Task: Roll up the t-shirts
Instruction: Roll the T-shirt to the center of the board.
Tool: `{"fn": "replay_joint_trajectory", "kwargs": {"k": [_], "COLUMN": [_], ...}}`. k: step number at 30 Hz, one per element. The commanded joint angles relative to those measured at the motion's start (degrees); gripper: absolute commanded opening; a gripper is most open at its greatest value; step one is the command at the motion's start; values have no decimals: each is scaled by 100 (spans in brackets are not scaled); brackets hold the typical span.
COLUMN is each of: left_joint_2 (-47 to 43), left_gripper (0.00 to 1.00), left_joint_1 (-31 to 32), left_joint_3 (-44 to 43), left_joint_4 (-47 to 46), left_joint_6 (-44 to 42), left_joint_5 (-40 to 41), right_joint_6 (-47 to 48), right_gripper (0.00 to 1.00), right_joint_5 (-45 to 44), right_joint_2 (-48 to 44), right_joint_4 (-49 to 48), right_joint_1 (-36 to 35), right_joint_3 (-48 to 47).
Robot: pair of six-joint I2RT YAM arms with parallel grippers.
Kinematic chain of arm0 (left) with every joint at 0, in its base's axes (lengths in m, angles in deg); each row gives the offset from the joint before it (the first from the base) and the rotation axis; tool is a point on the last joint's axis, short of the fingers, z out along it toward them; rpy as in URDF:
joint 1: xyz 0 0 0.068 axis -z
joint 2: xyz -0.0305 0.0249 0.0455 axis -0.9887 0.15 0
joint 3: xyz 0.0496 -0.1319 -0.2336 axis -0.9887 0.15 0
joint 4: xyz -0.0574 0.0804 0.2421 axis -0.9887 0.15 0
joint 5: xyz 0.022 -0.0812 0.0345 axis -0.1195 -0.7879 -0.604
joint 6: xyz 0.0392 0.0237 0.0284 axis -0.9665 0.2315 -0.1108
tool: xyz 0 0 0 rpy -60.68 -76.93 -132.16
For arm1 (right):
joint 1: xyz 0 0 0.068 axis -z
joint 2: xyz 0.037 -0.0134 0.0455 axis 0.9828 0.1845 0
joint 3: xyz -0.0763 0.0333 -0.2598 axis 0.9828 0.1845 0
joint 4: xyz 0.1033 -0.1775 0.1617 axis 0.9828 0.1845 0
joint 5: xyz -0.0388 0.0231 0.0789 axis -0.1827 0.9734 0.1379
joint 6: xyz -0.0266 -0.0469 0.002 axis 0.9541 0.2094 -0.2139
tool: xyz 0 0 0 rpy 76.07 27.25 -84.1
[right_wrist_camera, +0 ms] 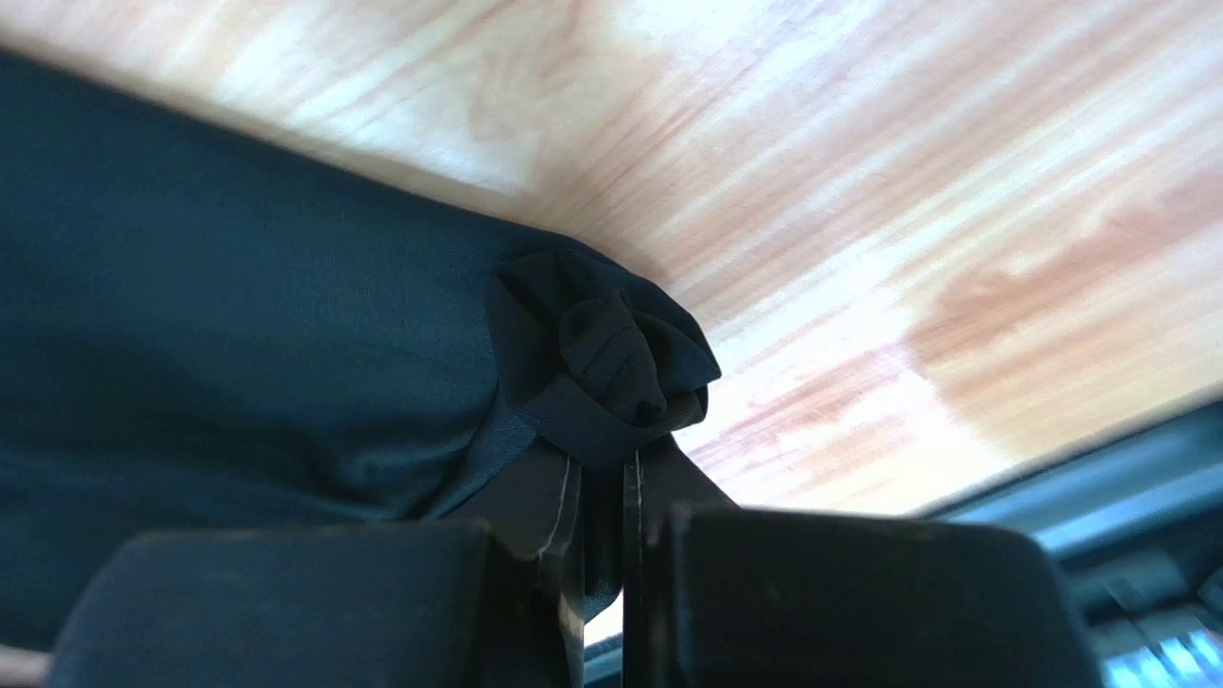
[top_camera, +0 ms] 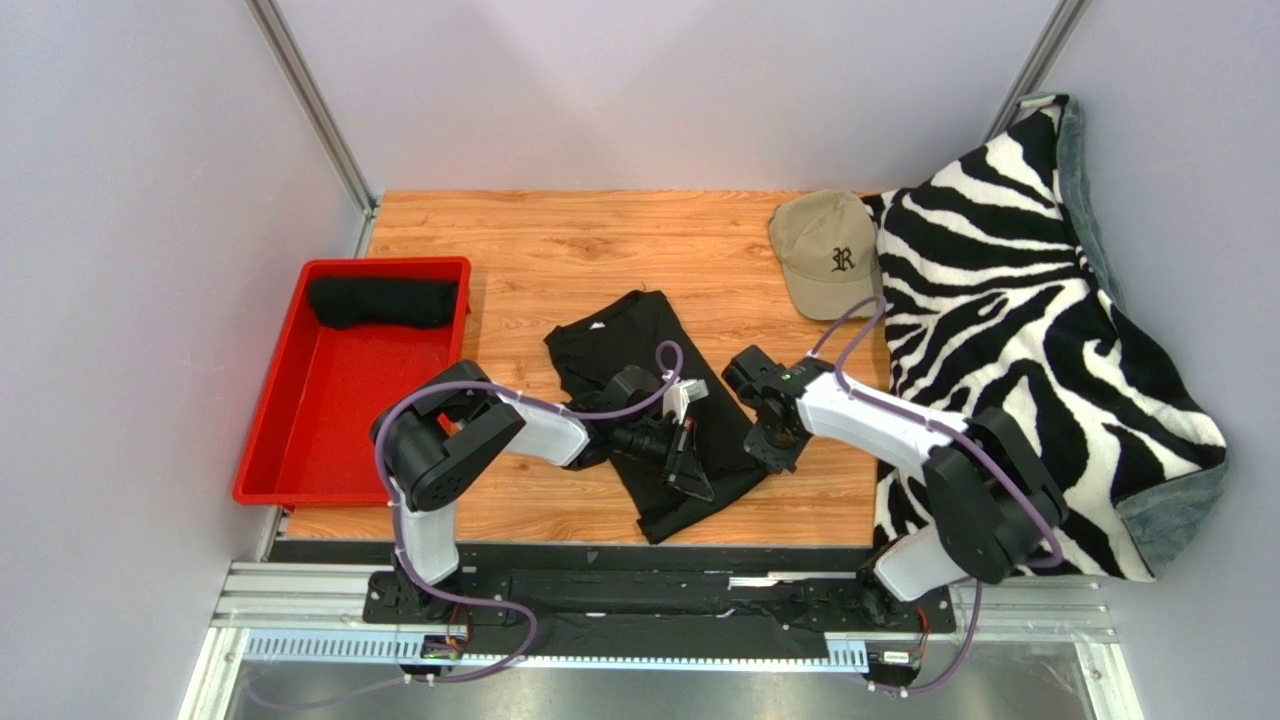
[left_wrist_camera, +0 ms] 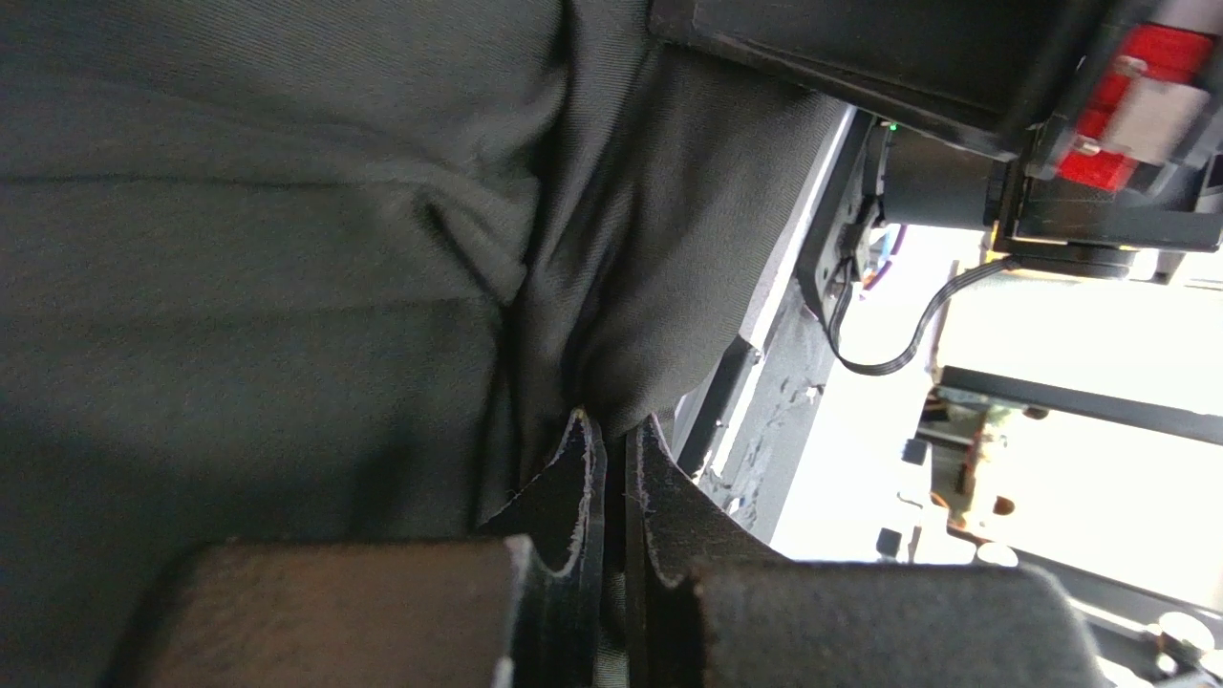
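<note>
Black t-shirt spread at the middle of the wooden table, gripped at its near part by both arms. Left arm's fingers pressed together on a pinched fold of cloth; right arm's fingers clamped on a bunched corner at the shirt's right edge. A rolled t-shirt lies at the far end of the red tray.

The t-shirt is plain black on an orange wood-grain table. At nine o'clock a red tray holds a black roll. At two o'clock lies a tan cap with a dark letter, and at three o'clock a black-and-white zebra-striped blanket edged grey-green
</note>
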Motion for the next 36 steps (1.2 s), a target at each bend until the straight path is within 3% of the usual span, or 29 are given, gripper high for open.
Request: {"fn": "replay_joint_trajectory", "kwargs": {"k": [1, 7, 11, 17, 20, 23, 24, 32, 35, 36], "left_joint_2": [-383, -796, -1401, -2149, -2142, -2019, -2001, -1703, -1553, -1509], "left_gripper": [12, 32, 40, 47, 49, 52, 57, 61, 76, 77], "left_joint_1": [-16, 62, 299, 1037, 1477, 1819, 1916, 2698, 2910, 3015], "left_joint_3": [-68, -112, -174, -437, -727, -806, -815, -895, -947, -965], "left_joint_4": [566, 926, 1566, 2550, 2850, 2887, 2878, 2667, 2606, 2597], "left_joint_6": [-575, -970, -1392, -2209, -2552, -2710, -2755, -2939, -3071, -3080], "left_joint_5": [159, 712, 1781, 3556, 4069, 4384, 4483, 5352, 5670, 5714], "right_joint_6": [-23, 179, 258, 267, 267, 285, 276, 302, 311, 320], "right_gripper": [0, 0, 0, 0, 0, 0, 0, 0, 0, 0], "right_joint_5": [-528, -492, -405, -343, -308, -255, -255, -132, -123, -106], "right_joint_2": [1030, 2553, 3125, 3363, 3381, 3407, 3425, 3495, 3539, 3539], "right_joint_4": [1663, 2711, 2757, 2739, 2678, 2625, 2616, 2458, 2432, 2423], "right_joint_1": [115, 124, 124, 142, 142, 151, 151, 151, 150, 151], "right_joint_3": [-834, -2065, -2294, -2426, -2374, -2374, -2382, -2339, -2365, -2374]}}
